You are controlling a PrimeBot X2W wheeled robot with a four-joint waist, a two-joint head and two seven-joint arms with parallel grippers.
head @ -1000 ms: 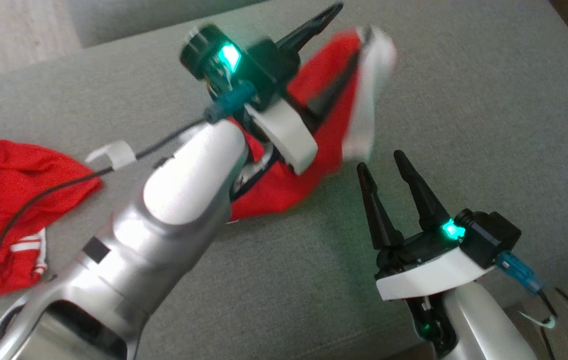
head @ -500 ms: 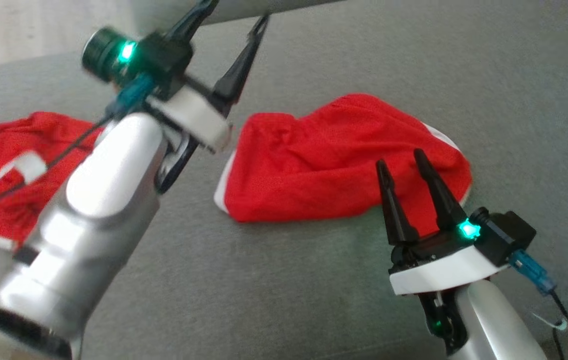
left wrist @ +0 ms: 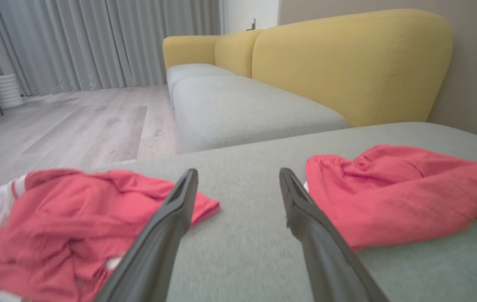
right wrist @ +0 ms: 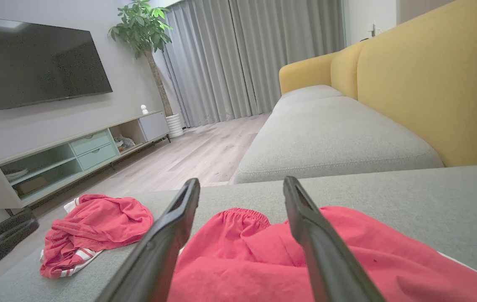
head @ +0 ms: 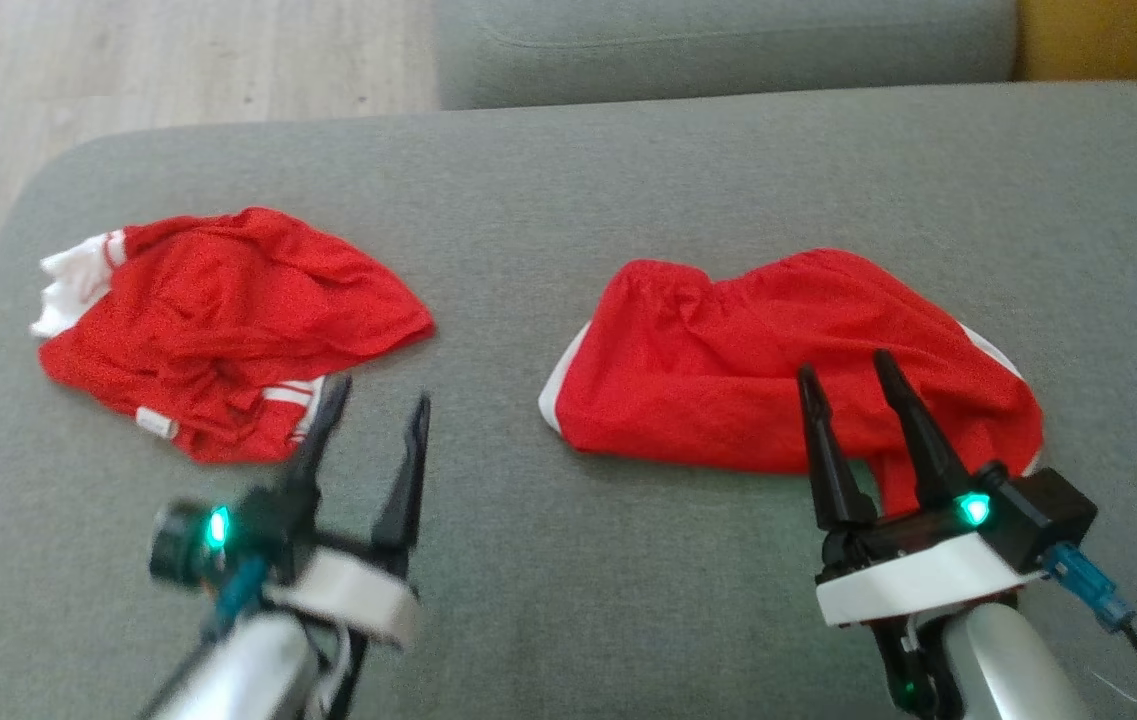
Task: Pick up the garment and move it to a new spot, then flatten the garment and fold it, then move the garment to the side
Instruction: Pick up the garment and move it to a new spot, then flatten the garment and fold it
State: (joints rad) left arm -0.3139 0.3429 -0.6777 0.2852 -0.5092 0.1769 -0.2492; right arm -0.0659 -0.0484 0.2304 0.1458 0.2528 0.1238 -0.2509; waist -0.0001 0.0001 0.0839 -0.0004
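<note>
The garment (head: 728,370), red shorts with white trim, lies loosely spread on the grey cushion (head: 568,180) right of centre; it also shows in the left wrist view (left wrist: 397,188) and the right wrist view (right wrist: 242,239). My right gripper (head: 845,364) is open, its fingertips over the garment's near edge with nothing between them (right wrist: 241,180). My left gripper (head: 380,393) is open and empty at the lower left, low over bare cushion between the two red pieces (left wrist: 238,172).
A second crumpled red garment with white stripes (head: 228,320) (left wrist: 53,209) (right wrist: 95,226) lies at the cushion's left end. A further grey seat (left wrist: 242,109) and a yellow sofa back (left wrist: 347,63) stand beyond. Wood floor (head: 178,60) lies off the left edge.
My left gripper let go of the garment and drew back to the lower left. The garment dropped and now lies on the cushion. The head view has shifted as well.
</note>
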